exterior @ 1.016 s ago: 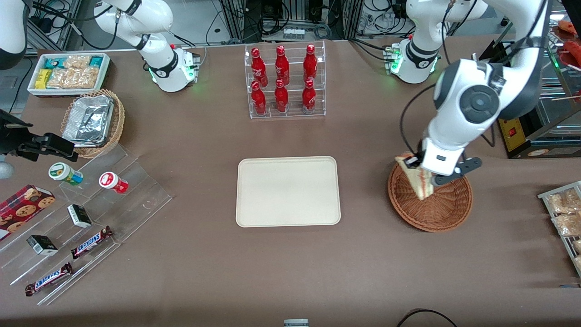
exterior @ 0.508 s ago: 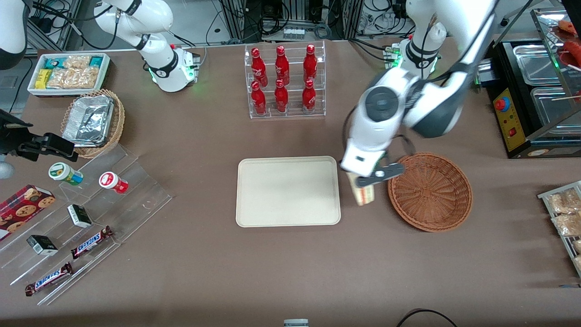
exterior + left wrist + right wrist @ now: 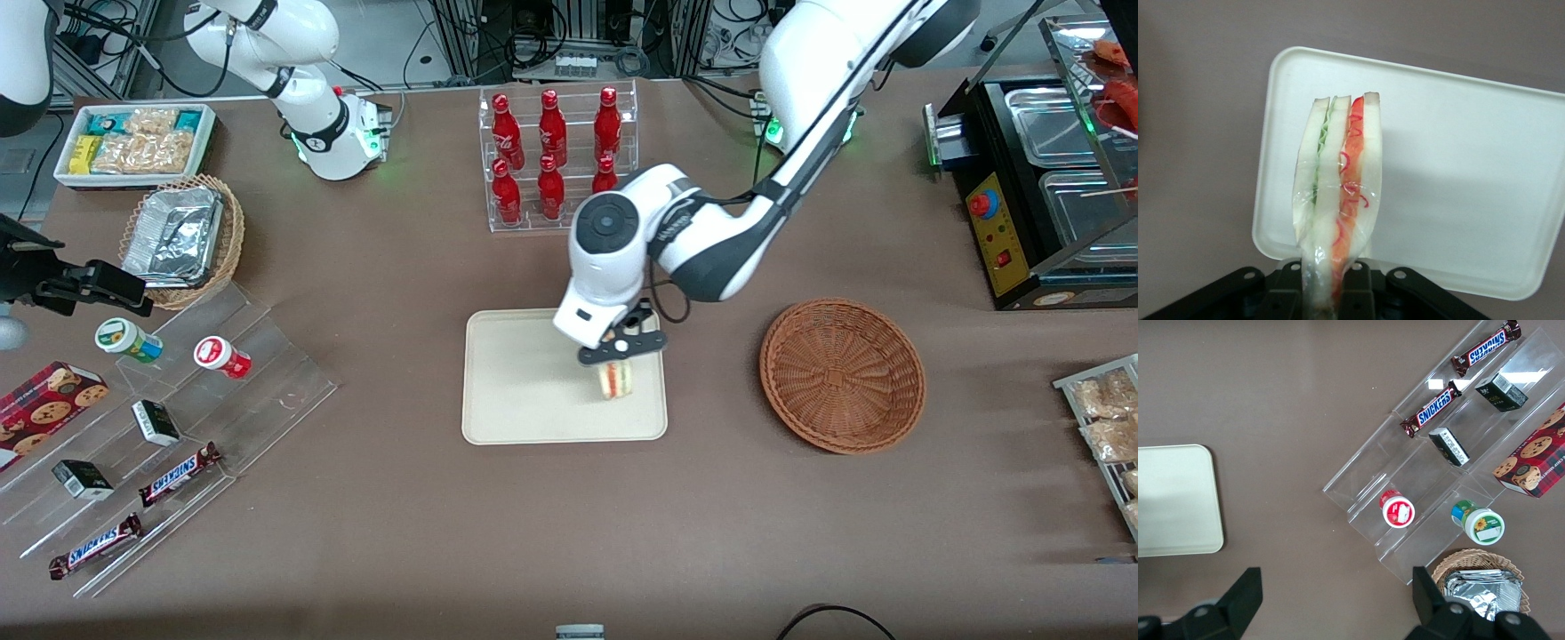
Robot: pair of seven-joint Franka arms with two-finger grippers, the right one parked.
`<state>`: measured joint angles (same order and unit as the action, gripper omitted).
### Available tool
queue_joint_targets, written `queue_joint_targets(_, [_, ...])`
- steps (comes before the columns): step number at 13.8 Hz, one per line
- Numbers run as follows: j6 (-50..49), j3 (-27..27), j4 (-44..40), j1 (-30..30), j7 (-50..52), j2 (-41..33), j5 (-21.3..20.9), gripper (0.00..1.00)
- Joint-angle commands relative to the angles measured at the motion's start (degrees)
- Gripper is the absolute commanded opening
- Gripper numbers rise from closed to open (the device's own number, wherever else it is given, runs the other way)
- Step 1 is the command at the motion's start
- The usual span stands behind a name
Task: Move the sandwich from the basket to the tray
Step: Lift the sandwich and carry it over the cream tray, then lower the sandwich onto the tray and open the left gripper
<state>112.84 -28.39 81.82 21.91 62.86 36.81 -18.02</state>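
The left arm's pincer (image 3: 617,359) is positioned over the tray (image 3: 516,391), at the part of it nearest the basket (image 3: 842,374). It is pinching the sandwich (image 3: 613,380) by one end, with the wedge hanging below the fingers. In the left wrist view the sandwich (image 3: 1338,200) stands on edge between the fingers, wrapped in clear film, with green filling along one layer and red along the other, and the tray (image 3: 1458,167) lies beneath it. The wedge's lower tip is clear of the tray surface. The basket sits on the brown bench (image 3: 400,516), near the tray toward the working arm's end, and holds nothing. A clear rack of red bottles (image 3: 556,160) stands farther from the front camera than the tray.
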Motion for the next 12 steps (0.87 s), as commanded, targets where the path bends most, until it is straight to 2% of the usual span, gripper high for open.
queue_joint_targets(1, [-0.8,0.2,-6.1,4.1,0.9,5.0,-2.8,0.00])
queue_joint_targets(3, [0.5,0.2,-7.0,6.0,0.9,7.9,-5.7,0.00])
queue_joint_targets(7, [3.1,0.6,-7.2,6.7,1.5,11.2,-6.8,0.00])
queue_joint_targets(9, [4.3,0.6,-8.9,6.9,1.6,13.7,-9.1,0.00])
queue_joint_targets(12, [4.5,0.6,-11.9,8.7,1.6,16.2,-9.7,0.00])
